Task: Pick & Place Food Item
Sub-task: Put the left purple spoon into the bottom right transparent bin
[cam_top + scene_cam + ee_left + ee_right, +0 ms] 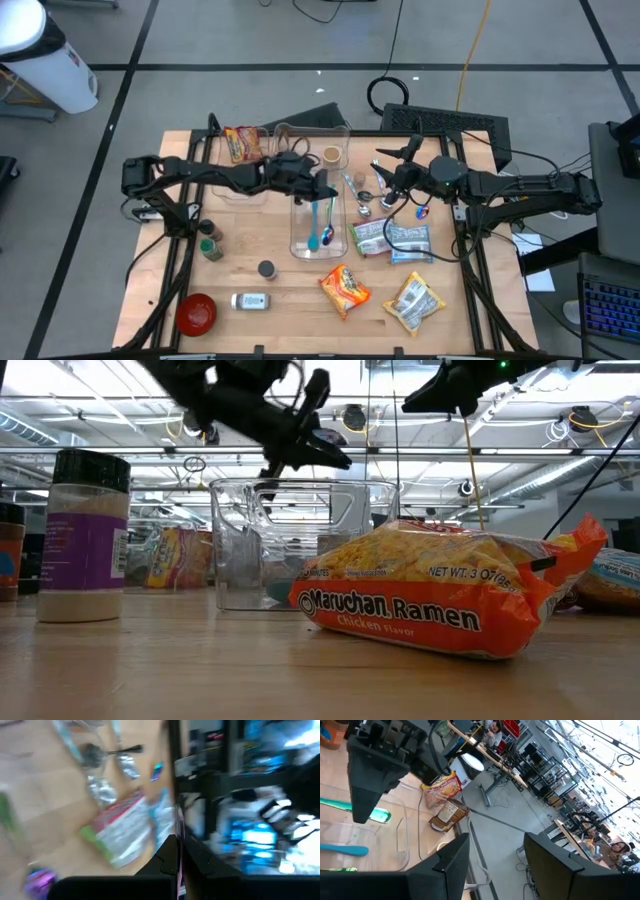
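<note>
A wooden bench (290,290) is seen from straight above, with two dark arms reaching toward its middle. The left pincer (325,190) is held with its fingers pressed together, gripping a thin utensil, above the upper end of a clear plastic container (318,215) in which blue and green utensils are lying. The right pincer (385,172) is raised over the far centre of the bench, at about three o'clock from the left pincer; its fingers (451,856) are held apart and nothing is seen between them.

The Maruchan ramen packet (345,288), orange and marked chicken flavor, is lying flat near the front edge of the bench, at about five o'clock from the left pincer and seven o'clock from the right pincer, well apart from both. Silver snack packets (390,238) are lying between the ramen packet and the right pincer. A second yellow food packet (416,302) is set at three o'clock from the ramen.
</note>
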`<state>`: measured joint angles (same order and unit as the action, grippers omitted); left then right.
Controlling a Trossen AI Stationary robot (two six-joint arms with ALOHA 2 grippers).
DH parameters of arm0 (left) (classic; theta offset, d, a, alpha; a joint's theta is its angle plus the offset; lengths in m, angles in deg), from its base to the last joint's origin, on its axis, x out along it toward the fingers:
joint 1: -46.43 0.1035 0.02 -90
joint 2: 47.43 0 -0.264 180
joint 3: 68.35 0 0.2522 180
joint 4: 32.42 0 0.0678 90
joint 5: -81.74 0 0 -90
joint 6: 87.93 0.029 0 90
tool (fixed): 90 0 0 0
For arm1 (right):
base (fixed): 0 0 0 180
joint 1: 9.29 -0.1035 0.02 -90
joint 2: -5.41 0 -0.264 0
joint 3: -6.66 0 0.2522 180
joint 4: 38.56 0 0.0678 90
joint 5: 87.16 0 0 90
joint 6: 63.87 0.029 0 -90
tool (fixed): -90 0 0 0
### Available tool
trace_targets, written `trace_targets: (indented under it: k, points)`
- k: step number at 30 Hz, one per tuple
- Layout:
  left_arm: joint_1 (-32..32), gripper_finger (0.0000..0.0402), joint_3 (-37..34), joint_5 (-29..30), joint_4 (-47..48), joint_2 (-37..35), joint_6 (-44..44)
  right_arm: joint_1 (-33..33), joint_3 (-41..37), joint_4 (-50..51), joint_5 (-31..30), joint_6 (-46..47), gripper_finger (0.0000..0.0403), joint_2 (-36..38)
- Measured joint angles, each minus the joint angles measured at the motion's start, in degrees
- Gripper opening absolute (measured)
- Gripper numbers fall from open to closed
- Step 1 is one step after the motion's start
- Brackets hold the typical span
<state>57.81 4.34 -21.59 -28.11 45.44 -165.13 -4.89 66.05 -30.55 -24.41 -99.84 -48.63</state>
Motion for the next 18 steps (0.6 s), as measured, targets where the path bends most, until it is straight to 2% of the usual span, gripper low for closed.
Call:
trace_targets:
  k: [2,5,8,10,16,18]
  points:
    - [-0.4,0.0005,6.1,1.8,13.5,0.0,2.9,0.0,0.0,0.0,0.0,0.7,0.0180,0.0]
    - [-1.3,0.0005,14.2,8.8,33.4,0.0,5.5,0.0,0.0,0.0,0.0,1.9,0.0180,0.0]
    - [-1.7,0.0005,19.2,14.7,44.3,0.0,5.4,0.0,0.0,0.0,0.0,3.0,0.0180,0.0]
    - [-1.6,0.0005,21.2,16.2,47.4,0.0,4.9,0.0,0.0,0.0,0.0,3.5,0.0180,0.0]
    - [-2.2,0.0005,21.6,19.8,47.3,0.7,0.1,0.0,0.0,0.0,-0.1,3.9,0.0180,0.0]
    - [-2.6,0.0005,21.6,19.9,47.9,1.8,-1.1,0.0,0.0,0.1,-1.8,4.3,0.0180,0.2]
